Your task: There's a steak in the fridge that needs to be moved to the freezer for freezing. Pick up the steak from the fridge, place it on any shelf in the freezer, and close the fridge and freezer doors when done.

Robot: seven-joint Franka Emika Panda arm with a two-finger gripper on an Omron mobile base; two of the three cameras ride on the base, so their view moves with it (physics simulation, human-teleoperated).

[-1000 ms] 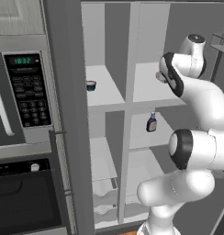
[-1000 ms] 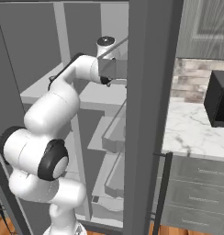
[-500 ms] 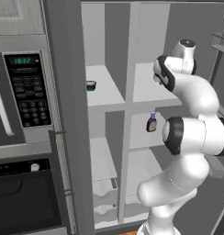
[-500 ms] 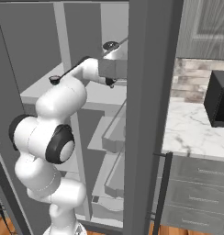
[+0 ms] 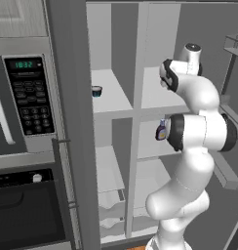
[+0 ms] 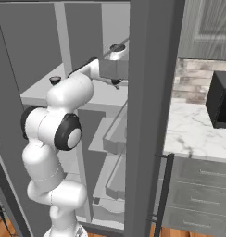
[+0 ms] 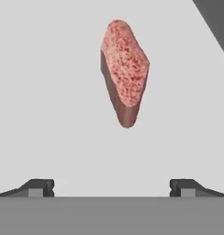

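Hand view: steak [image 7: 125, 73] flat on white fridge shelf [image 7: 49, 114]; hand [image 7: 111, 187] wide open, empty, short of it.

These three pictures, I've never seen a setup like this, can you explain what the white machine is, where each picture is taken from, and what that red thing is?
The white machine is a robot arm on a rolling base, drawn by a computer, standing at an open grey fridge-freezer unit in a kitchen. Two pictures come from cameras on the base, behind the arm to its left and right; both look into the white compartments. The third comes from a camera on the arm's hand, looking along its pincer.

The red thing is the steak, lying on a white fridge shelf ahead of the pincer. The two dark fingertips stand wide apart and hold nothing; the steak is not yet touched.

Also inside: a small dark cup with a blue rim on a shelf in the narrower compartment, and a purple bottle lower in the wider one. A microwave sits to the left.
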